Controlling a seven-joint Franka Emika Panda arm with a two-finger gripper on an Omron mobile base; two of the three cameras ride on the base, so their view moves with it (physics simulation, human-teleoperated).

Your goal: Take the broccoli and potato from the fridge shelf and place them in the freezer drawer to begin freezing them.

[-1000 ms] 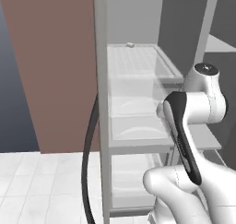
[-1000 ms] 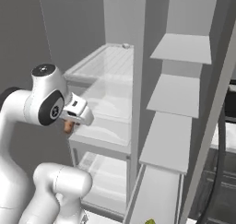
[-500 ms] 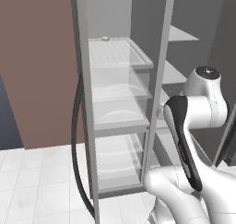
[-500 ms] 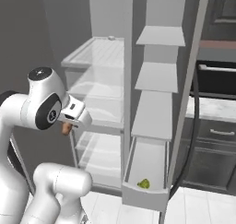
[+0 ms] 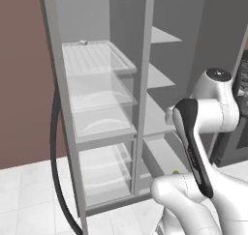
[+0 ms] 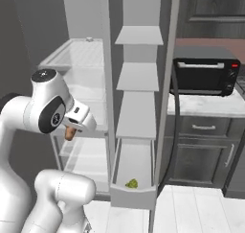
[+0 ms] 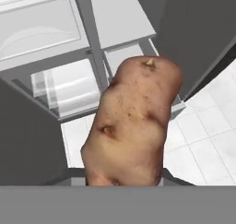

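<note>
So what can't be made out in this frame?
- Gripper fingertips: covered by the potato in the hand view, too small in the right base view.
- Broccoli in the freezer drawer: a small speck, shape unreadable.
- Nub on the fridge shelf: too small to identify.

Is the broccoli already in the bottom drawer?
Yes, the small yellow-green broccoli lies inside the open drawer at the bottom of the fridge.

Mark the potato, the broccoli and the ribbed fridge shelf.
potato (image 7: 131,121): hand view, middle of its brown skin.
broccoli (image 6: 131,183): right base view, top of the green lump in the open drawer.
fridge shelf (image 5: 94,56): left base view, bare ribbed surface near its middle.
</note>
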